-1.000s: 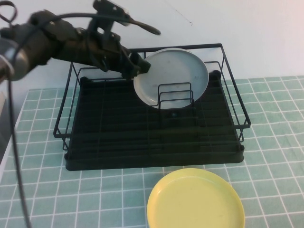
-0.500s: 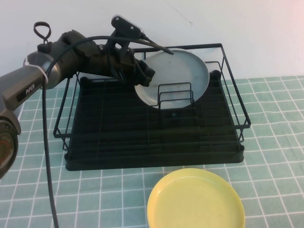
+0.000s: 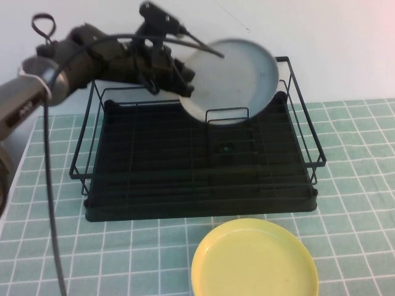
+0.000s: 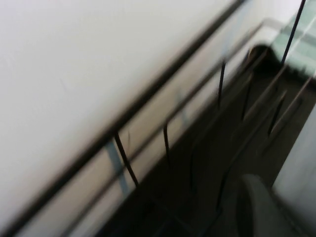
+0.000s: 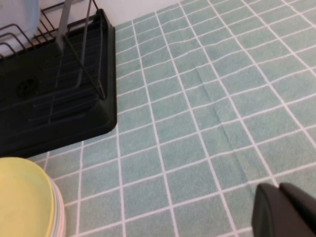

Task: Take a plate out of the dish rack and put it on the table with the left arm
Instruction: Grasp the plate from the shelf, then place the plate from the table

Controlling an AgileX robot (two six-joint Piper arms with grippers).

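Plate (image 3: 237, 77), grey-white, hangs tilted above the dish rack's (image 3: 197, 185) back, its left rim clamped in the left gripper (image 3: 182, 81). Rack wires hide its lower edge. The right gripper (image 5: 286, 211) is cut off over the table (image 5: 207, 123); it is shut and holds nothing.

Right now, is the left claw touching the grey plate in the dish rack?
Touching. In the high view the left claw grips the left rim of the grey plate, which is tilted and raised above the dish rack. The right claw hangs over the tiled table.
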